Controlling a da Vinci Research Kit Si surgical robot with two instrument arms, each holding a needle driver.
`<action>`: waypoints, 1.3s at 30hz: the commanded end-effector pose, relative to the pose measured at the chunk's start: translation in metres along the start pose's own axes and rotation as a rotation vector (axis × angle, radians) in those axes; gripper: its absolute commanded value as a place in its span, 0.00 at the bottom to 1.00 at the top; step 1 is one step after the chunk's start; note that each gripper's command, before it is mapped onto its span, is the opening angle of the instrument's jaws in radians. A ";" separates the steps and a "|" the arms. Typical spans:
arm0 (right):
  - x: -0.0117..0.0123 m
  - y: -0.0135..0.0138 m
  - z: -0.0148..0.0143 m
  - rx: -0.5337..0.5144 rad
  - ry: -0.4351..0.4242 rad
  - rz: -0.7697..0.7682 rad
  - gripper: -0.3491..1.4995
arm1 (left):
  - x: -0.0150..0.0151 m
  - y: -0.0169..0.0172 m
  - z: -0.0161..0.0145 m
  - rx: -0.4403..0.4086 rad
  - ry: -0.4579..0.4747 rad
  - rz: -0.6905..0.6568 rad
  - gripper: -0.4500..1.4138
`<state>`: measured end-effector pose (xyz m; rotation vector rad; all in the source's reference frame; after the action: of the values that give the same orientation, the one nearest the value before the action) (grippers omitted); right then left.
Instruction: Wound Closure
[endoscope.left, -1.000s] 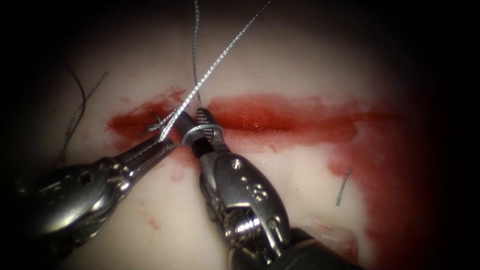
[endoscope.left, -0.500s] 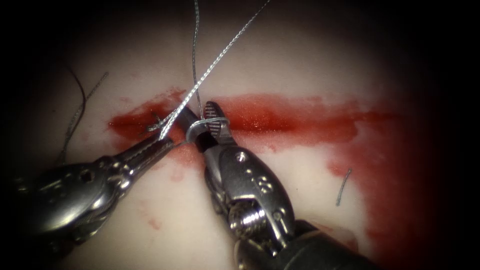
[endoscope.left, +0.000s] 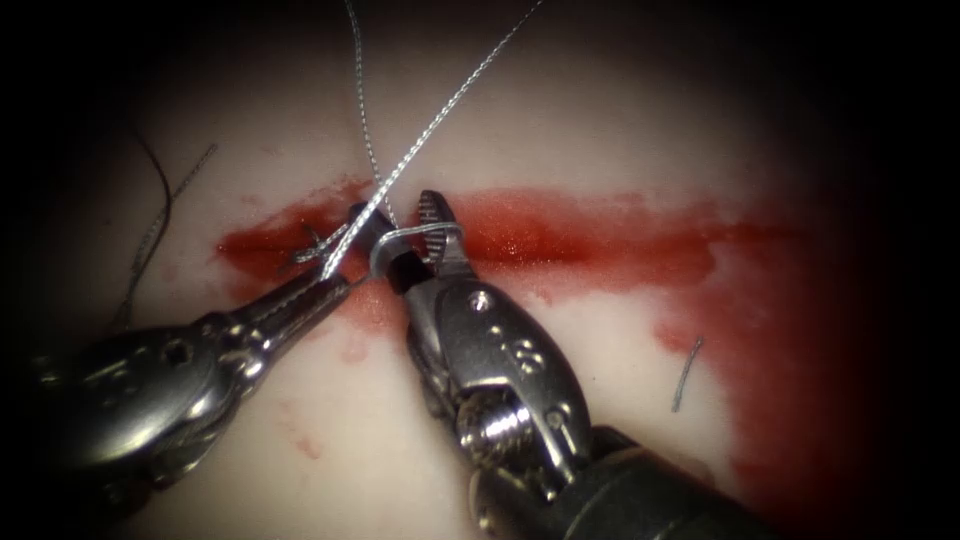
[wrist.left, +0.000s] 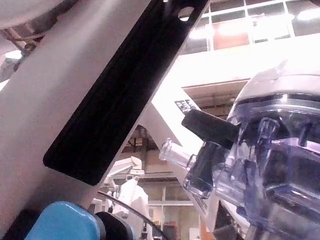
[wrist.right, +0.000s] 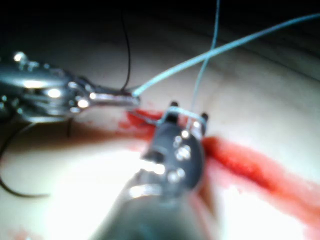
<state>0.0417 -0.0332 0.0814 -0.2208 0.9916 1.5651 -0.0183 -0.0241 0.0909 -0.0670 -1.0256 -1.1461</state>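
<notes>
Thread, braided and silvery, is pinched in the closed left tool at the cut and looped around the spread serrated jaws of the right tool; a dark curved strand is seen from the right wrist

Behind the rig in your left wrist view you have a large indoor hall: a row of brightly lit windows runs high along the far wall, with a reddish-brown panel set among them. Below that sits a pale wall band, then a darker recess with beams under it. Farther down and farther off, you can make out white equipment standing before glazed openings at floor level.
</notes>
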 end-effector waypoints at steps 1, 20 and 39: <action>0.0006 -0.0009 0.0011 -0.002 0.004 0.001 0.44 | -0.0010 -0.0001 0.0008 0.000 -0.007 0.000 0.00; 0.0006 -0.0005 0.0031 0.004 0.005 -0.024 0.00 | -0.0004 0.0000 0.0017 -0.011 -0.005 0.007 0.00; 0.0008 -0.0006 0.0041 -0.010 0.010 -0.049 0.49 | -0.0002 -0.0004 0.0018 -0.022 0.002 0.006 0.00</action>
<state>0.0427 -0.0308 0.0831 -0.2570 0.9732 1.5267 -0.0192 -0.0243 0.0919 -0.0829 -1.0059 -1.1511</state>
